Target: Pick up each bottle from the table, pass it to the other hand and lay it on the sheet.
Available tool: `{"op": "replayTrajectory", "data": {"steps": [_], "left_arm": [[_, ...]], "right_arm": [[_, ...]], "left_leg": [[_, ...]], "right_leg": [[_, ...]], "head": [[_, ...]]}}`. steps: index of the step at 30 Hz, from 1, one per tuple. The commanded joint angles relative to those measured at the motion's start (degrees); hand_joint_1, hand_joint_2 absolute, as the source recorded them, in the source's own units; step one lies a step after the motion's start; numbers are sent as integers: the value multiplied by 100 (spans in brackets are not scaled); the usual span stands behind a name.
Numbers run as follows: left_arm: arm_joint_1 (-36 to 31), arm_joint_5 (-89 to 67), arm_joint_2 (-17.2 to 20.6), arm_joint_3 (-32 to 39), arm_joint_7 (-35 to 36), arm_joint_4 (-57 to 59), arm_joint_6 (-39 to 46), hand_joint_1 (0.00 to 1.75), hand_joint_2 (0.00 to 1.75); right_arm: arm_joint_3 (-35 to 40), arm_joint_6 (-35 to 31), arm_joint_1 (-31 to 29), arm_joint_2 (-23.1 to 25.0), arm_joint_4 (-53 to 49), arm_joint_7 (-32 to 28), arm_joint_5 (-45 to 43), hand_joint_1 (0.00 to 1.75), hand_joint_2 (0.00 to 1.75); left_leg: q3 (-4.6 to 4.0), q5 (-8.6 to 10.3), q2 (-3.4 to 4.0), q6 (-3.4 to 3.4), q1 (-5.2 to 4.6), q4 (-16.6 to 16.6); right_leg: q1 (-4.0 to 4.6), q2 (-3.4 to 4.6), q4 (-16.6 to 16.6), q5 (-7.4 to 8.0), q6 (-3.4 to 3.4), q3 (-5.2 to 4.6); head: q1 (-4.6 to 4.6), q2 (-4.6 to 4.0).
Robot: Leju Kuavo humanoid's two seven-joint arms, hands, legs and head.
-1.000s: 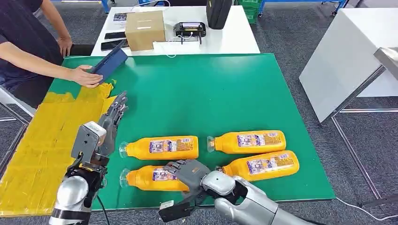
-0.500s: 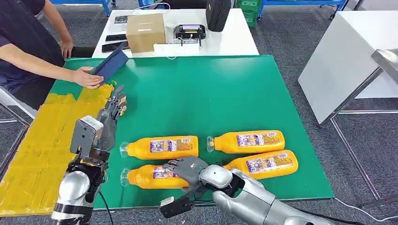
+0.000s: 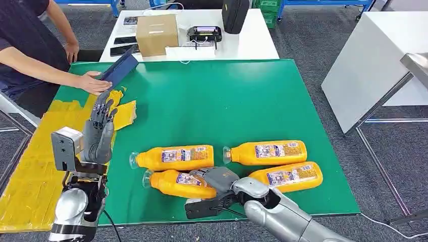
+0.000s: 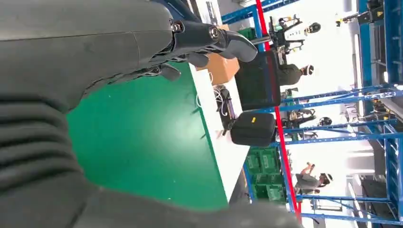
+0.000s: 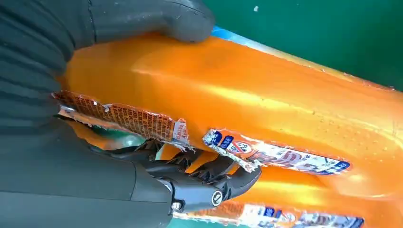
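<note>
I have the green worktop (image 3: 227, 101) ahead of me, with the yellow sheet (image 3: 35, 161) along its left edge and a person (image 3: 30, 55) leaning in at the far left corner, one hand resting by a dark blue case (image 3: 118, 68). Four orange bottles lie near the front edge: three untouched, at far left (image 3: 174, 157), far right (image 3: 267, 152) and near right (image 3: 290, 175), and the near-left bottle (image 3: 176, 183) in my right hand (image 3: 217, 182). The fingers (image 5: 204, 173) are wrapped around its body from one side with the thumb pressed on the other, so I read that as a grip, with the bottle tilted and lying close against its neighbours. My left hand (image 3: 99, 132) is raised over the boundary of sheet and worktop, fingers apart and holding nothing, ready to receive. My worries: the bottle is smooth and its label (image 5: 142, 124) is torn and peeling, so it could slide in the grip as I lift; its base may drag the near-right bottle along; and the person's arm is close to where the handover should happen. From the head view the hand covers the bottle's base, so I cannot tell whether it touches its neighbour or is clear of the worktop.
</note>
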Motion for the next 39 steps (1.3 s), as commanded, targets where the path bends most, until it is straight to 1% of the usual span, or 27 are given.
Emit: {"op": "replayTrajectory", "data": {"steps": [1,2,4,5,6,7,9,10,12,14,18,19,20,21,22,23,24,25,27,31,32,34,35,36,37,39], "left_arm": [[118,101,0,219,-51,-96,100,0,175],[253,121,-41,307,-134,-244,232,0,175],[517,134,-123,486,-295,-567,585,0,175],[681,156,-195,602,-340,-770,800,0,175],[779,147,-229,649,-358,-881,910,0,0],[834,-4,-236,656,-342,-928,1060,0,0],[839,-65,-218,572,-250,-884,1104,0,0],[832,-73,-213,530,-238,-843,1128,0,0],[817,-49,-240,479,-224,-777,1200,0,0],[804,-46,-240,464,-224,-760,1213,0,0],[797,-44,-223,459,-224,-765,1230,0,0],[799,-33,-220,456,-218,-767,1260,0,0],[818,187,-239,440,-205,-780,1312,0,0],[835,397,-227,393,-197,-787,1288,0,0],[846,513,-200,350,-184,-786,1256,0,175],[865,874,-158,232,-28,-781,1026,0,175],[892,1497,-78,79,224,-769,609,0,175],[905,1491,-77,58,227,-752,614,0,175],[921,1499,-73,28,216,-742,616,0,175],[909,1503,-55,32,214,-745,618,0,175],[979,2152,87,-93,437,-765,161,0,175],[1162,3004,198,-270,602,-808,-523,0,175],[1244,3256,272,-380,601,-831,-827,0,175],[1320,3358,318,-458,621,-847,-996,0,175],[1449,3394,347,-532,600,-879,-1171,0,175],[1553,3268,397,-693,499,-909,-1403,0,175]], "right_arm": [[-472,-327,500,-371,-527,311,-677,175,175],[-763,-678,802,-296,-848,282,-817,175,175],[-1379,-1415,1636,228,-1395,-125,-710,175,175],[-1561,-1958,2025,460,-1855,-223,-327,175,175],[-1648,-2167,2260,593,-2218,-284,-127,175,175],[-1770,-2261,2492,715,-2611,-366,-113,175,175],[-1980,-2445,2759,838,-3059,-665,-181,175,175],[-2064,-2516,2841,872,-3223,-788,-177,175,175],[-2211,-2657,2952,933,-3489,-1064,-289,175,175],[-2237,-2653,2953,937,-3530,-1073,-295,175,175],[-2264,-2635,2935,955,-3436,-1117,-313,175,175],[-2310,-2689,2963,996,-3443,-1252,-365,175,175],[-2391,-2790,3032,1067,-3562,-1515,-547,175,175],[-2411,-2859,3069,1083,-3671,-1618,-556,175,175],[-2425,-2915,3096,1089,-3755,-1672,-547,175,175],[-2439,-3026,3127,1102,-3884,-1771,-517,175,175],[-2451,-3074,3154,1096,-3993,-1779,-509,175,175],[-2460,-3083,3156,1094,-4031,-1775,-511,175,175],[-2464,-3092,3165,1089,-4050,-1776,-507,175,175],[-2462,-3097,3159,1093,-4006,-1777,-508,175,175],[-2462,-3102,3141,1073,-3986,-1786,-463,175,175],[-2502,-2964,3083,1045,-3950,-1700,-501,175,175],[-2518,-2897,3056,1038,-3919,-1686,-525,175,175],[-2534,-2857,3032,1034,-3881,-1672,-506,175,175],[-2441,-2857,3026,741,-3897,-1580,-514,175,175],[-2443,-2914,3052,587,-3843,-1590,-608,175,175]], "left_leg": [[-3,1,-13,-2,3,0],[-7,3,-21,-3,3,-2],[1,0,-14,-2,6,-4],[1,-3,-17,-6,10,-8],[-1,-4,-13,-3,6,-5],[-6,-13,-12,-9,10,-3],[-35,-6,-8,-6,5,2],[-49,-13,-13,-11,7,8],[-75,-4,-21,-6,6,3],[-68,-12,-46,-8,9,7],[-75,-9,-22,-4,11,11],[-77,-5,-16,-5,10,2],[-70,-8,-13,-6,11,1],[-80,-3,-19,-6,10,1],[-82,-1,-21,-4,8,1],[-80,-6,-31,-7,10,9],[-83,-1,-27,-5,8,3],[-77,-5,-26,-6,9,4],[-80,0,-17,-3,7,1],[-72,-3,-15,-3,7,-1],[-75,-2,-12,-3,8,-2],[-68,-4,-10,-5,10,-4],[-75,0,-10,-3,8,-4],[-65,-4,-8,-4,9,-5],[-67,-5,-2,-3,9,-3],[-68,-4,3,-1,7,-7]], "right_leg": [[2,3,-2,-1,-4,3],[2,5,-3,-1,-6,0],[4,5,-7,-3,-5,8],[9,11,-13,-5,-10,11],[5,6,-7,-7,-7,9],[8,22,-3,-15,-15,2],[5,12,7,-9,-9,-22],[7,20,15,-18,-14,-35],[10,0,11,-10,-7,-62],[10,-9,14,-27,-12,-50],[12,12,14,-14,-9,-60],[11,8,8,-10,-9,-63],[11,20,6,-12,-12,-58],[11,7,7,-8,-9,-66],[9,-2,8,-8,-9,-72],[10,2,15,-14,-14,-67],[8,-5,10,-10,-10,-72],[8,8,12,-14,-14,-68],[9,-1,6,-7,-7,-69],[8,10,5,-9,-9,-63],[9,10,4,-7,-8,-66],[11,17,2,-7,-11,-61],[9,5,2,-5,-7,-67],[10,18,0,-7,-10,-58],[10,21,1,-6,-10,-61],[8,21,-4,-3,-5,-60]], "head": [[0,0],[0,0],[0,0],[2,0],[2,0],[2,0],[4,0],[2,0],[0,0],[0,0],[7,0],[2,0],[0,0],[2,0],[2,0],[4,0],[4,0],[0,0],[0,0],[2,0],[2,0],[0,0],[0,0],[2,0],[2,0],[2,0]]}}
